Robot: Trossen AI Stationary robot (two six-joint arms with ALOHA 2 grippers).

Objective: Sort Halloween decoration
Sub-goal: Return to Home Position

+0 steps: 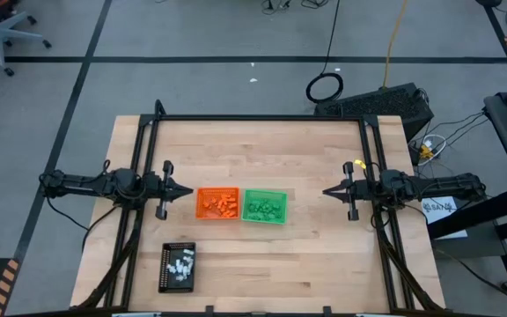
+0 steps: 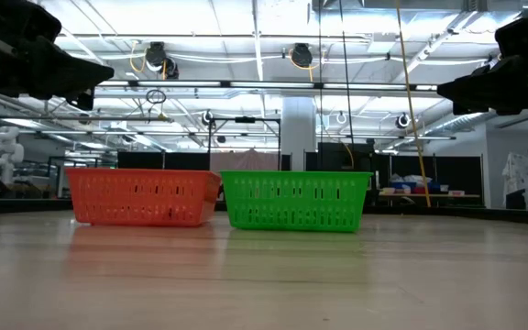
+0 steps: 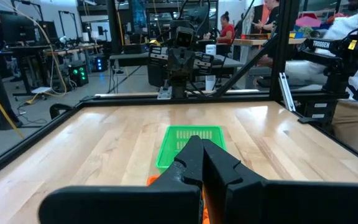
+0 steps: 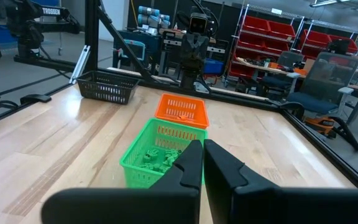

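Closest to the front edge of the wooden table (image 1: 262,150), on the left arm's side, a black tray (image 1: 164,267) holds a small heap of white trinkets (image 1: 181,264). Farther back, at the middle of the table, two plastic baskets stand side by side, just about touching: an orange basket (image 2: 140,197) on the left arm's side, filled with orange trinkets (image 1: 218,205), and a green basket (image 2: 293,202) on the right arm's side, holding green trinkets (image 4: 157,155). No trinket can be seen loose on the boards. The two dark arms flank the baskets, level with them and raised above the tabletop. The left gripper (image 1: 188,189) points at the orange basket from just beside it, its fingers pressed together with nothing between them. The right gripper (image 1: 326,190) faces the green basket from well apart, its fingers likewise drawn together and empty, with only a hairline gap showing in its wrist view. Behind the table, on the grey floor, lie a coiled black cable (image 1: 325,87) and a black box (image 1: 385,101), and an office chair (image 1: 3,35) stands in the far corner. Deeper in the workshop, a seated person in a red top (image 3: 225,31) shows at a bench, and shelves of red bins (image 4: 272,37) line the opposite wall.
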